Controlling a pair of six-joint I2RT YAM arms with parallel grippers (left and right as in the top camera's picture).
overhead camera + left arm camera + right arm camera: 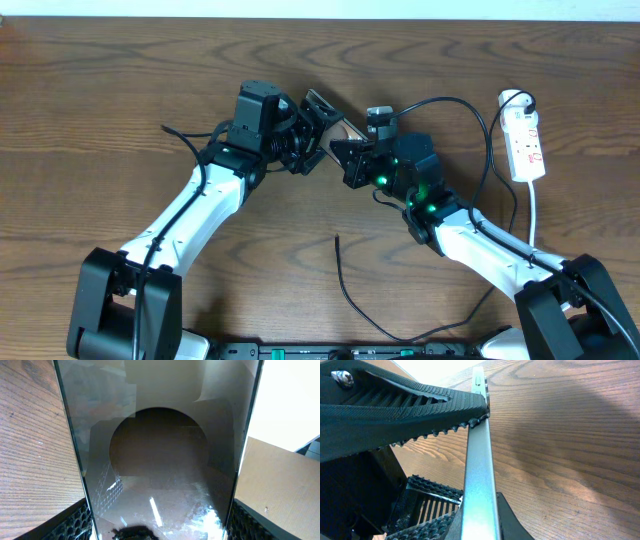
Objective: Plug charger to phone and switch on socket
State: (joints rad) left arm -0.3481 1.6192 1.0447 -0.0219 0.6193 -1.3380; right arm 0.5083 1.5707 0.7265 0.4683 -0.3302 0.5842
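Wooden table (120,120), white socket (526,145) at its right, thin black charger cable (340,275) near front

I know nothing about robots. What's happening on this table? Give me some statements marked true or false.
The left arm's jaws grip the dark glossy rectangular phone. True.
The right arm's jaws stand wide open. False: they are shut on the phone's silvery edge.
The thin black charger cable is plugged into the phone. False: its tip lies loose on the brown wooden table.
The white elongated power strip lies on the robot's right. True.
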